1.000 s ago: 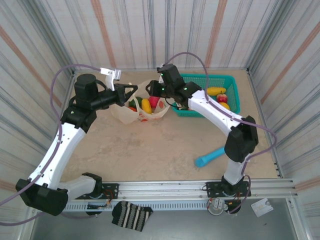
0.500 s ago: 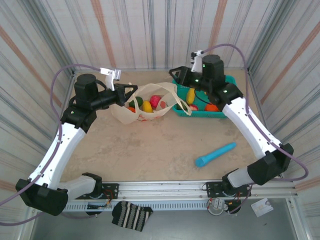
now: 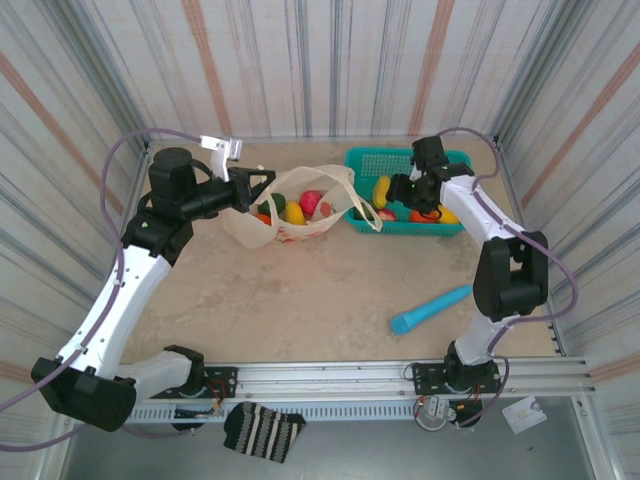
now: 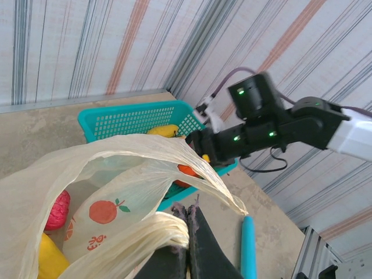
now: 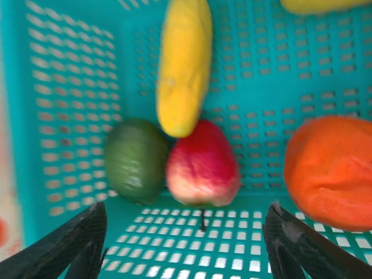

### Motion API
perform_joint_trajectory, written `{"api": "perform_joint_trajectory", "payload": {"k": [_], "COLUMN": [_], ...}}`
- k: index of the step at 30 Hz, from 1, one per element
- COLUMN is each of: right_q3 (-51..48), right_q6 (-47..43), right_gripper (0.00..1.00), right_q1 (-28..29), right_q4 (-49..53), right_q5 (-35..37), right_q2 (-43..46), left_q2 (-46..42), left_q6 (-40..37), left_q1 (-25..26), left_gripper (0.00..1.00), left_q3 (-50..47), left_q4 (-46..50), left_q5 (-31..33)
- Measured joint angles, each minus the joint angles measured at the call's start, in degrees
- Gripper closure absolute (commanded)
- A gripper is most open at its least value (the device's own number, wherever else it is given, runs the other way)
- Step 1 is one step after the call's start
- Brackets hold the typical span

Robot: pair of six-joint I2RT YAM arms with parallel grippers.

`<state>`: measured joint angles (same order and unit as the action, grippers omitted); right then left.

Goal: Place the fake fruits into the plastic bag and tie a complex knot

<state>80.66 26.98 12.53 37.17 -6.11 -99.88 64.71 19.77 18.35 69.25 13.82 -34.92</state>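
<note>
Nearest me, on the near side of the teal mesh basket (image 3: pixel 410 153), a smooth blue stick (image 3: pixel 430 308) lay on the sandy table (image 3: pixel 300 300), no part of the job. To the basket's left sat the plastic bag (image 3: pixel 245 228), thin, crinkled and cream, printed with orange slices. My left gripper (image 4: pixel 188 212) had its fingers pinched shut on one bunched loop handle. It held the handle up so that, as I judged, the mouth stood open toward the basket. The other handle draped across the basket's left rim. Inside the bag I could see a red fruit (image 3: pixel 312 202), a yellow one (image 3: pixel 293 212) and a dark green one (image 3: pixel 266 205).

Over the basket hung my right gripper (image 5: pixel 186 250), fingers spread wide with nothing between them. It pointed down at the glossy pieces there: a red apple (image 5: pixel 202 165) touching a dark green piece (image 5: pixel 135 160), a long yellow banana (image 5: pixel 183 64) resting against both, and an orange round (image 5: pixel 331 168) off to one side. I judged it was lined up on the apple for the next pick.
</note>
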Motion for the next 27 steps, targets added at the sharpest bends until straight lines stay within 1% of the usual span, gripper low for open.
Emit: {"api": "perform_joint_trajectory", "payload": {"k": [4,8,12,19,24,27], "right_q3": [1.18,4.11,5.75,9.05,9.88,9.88], "right_q6": [-1.42,-2.25,-2.27,-2.23,-2.23,-2.23], "right_gripper": [0.25,0.25,0.29,0.39,0.48,0.49], "right_q1": [1.90,2.91,2.93,2.38,2.12,2.05], "right_q4": [2.71,3.69,4.00,4.70,4.57,4.52], "right_q5": [2.32,3.13,3.08,1.86,1.44,1.57], "right_q2": [-4.57,-9.55,-12.98,-17.99,-18.62,-18.49], "left_q2": [0.00,0.00,0.00,0.00,0.02,0.33], "left_q6": [-0.02,-0.02,-0.02,-0.04,-0.04,-0.04], "left_q1": [0.00,0.00,0.00,0.00,0.00,0.00], "left_gripper": [1.00,1.00,1.00,1.00,1.00,1.00], "left_q3": [0.00,0.00,0.00,0.00,0.02,0.39], "left_q4": [0.02,0.02,0.02,0.02,0.04,0.07], "left_q5": [0.02,0.02,0.02,0.02,0.04,0.04]}}
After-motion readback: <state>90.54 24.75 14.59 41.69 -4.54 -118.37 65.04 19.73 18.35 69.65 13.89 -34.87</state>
